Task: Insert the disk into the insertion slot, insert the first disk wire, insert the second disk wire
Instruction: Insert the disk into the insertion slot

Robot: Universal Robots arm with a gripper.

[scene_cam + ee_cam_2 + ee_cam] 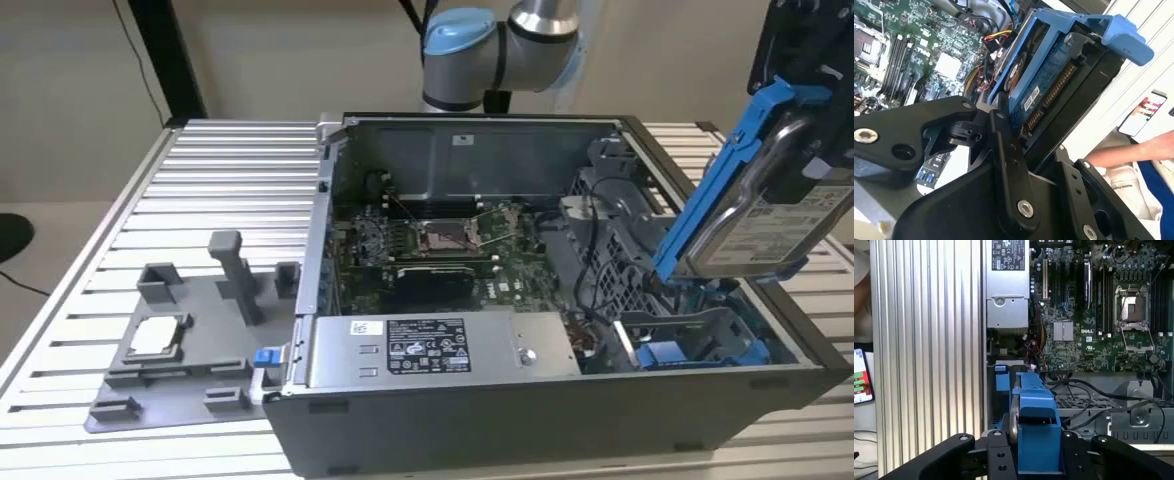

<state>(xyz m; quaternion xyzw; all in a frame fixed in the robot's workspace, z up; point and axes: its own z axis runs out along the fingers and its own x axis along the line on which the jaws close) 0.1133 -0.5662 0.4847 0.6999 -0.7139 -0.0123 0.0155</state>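
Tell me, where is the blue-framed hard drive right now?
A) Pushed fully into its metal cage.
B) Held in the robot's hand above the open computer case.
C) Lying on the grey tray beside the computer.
B: the disk hangs tilted in the hand, which is clamped on its blue bracket. Its lower end is over the insertion slot and is not yet seated in it.

At the exterior view's right, disk [781, 225] over insertion slot [694, 335]; at its left, fixture tray [200, 392].
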